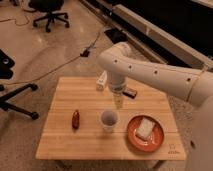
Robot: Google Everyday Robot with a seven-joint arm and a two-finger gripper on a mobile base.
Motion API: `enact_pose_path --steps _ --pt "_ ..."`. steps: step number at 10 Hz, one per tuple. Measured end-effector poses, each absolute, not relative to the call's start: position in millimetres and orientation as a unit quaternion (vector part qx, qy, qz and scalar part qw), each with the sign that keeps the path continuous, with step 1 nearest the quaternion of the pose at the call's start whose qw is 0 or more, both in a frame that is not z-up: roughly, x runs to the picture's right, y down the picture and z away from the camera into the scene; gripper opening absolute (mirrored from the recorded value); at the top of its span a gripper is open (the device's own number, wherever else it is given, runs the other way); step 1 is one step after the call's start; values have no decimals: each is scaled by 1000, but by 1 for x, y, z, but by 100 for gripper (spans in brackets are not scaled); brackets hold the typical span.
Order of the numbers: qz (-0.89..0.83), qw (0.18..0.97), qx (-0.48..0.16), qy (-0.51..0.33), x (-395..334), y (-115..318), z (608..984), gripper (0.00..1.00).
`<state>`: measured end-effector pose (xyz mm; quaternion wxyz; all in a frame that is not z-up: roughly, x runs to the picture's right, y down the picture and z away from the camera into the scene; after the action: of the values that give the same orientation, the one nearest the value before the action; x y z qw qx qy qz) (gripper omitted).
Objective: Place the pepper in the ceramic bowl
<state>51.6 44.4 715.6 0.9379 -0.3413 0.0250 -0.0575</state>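
Note:
The pepper (75, 119), small, dark red-brown and glossy, lies on the left part of the wooden table (85, 142). The ceramic bowl (131, 136), a shallow orange-red dish, sits at the front right and holds a pale sponge-like block (145, 128). My gripper (118, 101) hangs from the white arm above the table's middle, just behind the pale cup (108, 120), to the right of the pepper and apart from it.
A white bottle (102, 80) lies at the table's back edge. A dark rectangular block (131, 92) lies behind the arm. Office chairs (50, 12) and cables (60, 67) are on the floor to the left and behind. A dark counter runs along the right.

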Motion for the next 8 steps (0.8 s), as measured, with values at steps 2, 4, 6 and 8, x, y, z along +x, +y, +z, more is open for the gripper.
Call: enact_pose_path --steps 2,4,6,8 --pt "-59 938 -340 27 52 44 716 59" --pt "-61 938 -340 30 44 42 717 59" --pt "-64 937 -342 31 25 42 716 59" --pt "-66 937 -342 35 25 40 718 59"
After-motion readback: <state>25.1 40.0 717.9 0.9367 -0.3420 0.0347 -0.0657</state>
